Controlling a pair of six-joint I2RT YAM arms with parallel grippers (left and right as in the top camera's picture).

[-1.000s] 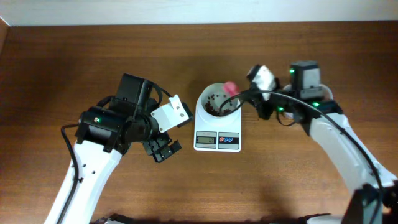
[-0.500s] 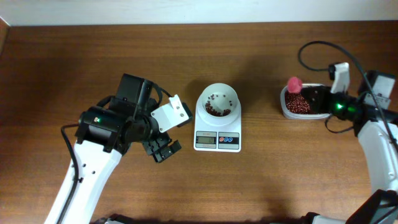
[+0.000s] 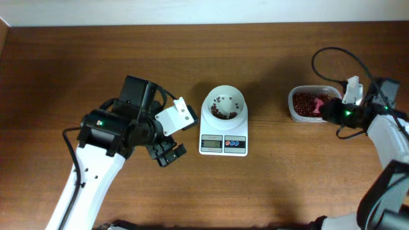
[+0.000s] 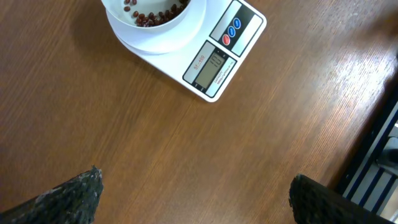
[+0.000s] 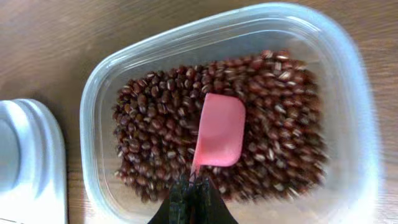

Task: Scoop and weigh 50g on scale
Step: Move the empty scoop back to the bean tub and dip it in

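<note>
The white scale (image 3: 223,144) (image 4: 217,59) stands mid-table with a round white bowl (image 3: 223,105) (image 4: 155,28) on it. A small heap of dark red-brown beans (image 3: 222,112) (image 4: 149,14) lies in the bowl. More beans (image 3: 305,105) (image 5: 261,130) fill a clear tub (image 3: 292,110) (image 5: 99,93) at the right. My right gripper (image 3: 329,110) (image 5: 193,193) is shut on the handle of a pink spoon (image 3: 317,102) (image 5: 219,130), whose bowl rests among the tub's beans. My left gripper (image 3: 167,153) (image 4: 196,186) hangs open over bare wood, left of the scale.
The table's near edge and a metal frame (image 4: 379,155) show in the left wrist view. A black cable (image 3: 332,54) loops above the right arm. Bare wood lies between the scale and the tub.
My right arm has swung from the bowl on the scale back to the tub, carrying the spoon. The spoon has come down into the tub's beans. The left arm has not moved.
</note>
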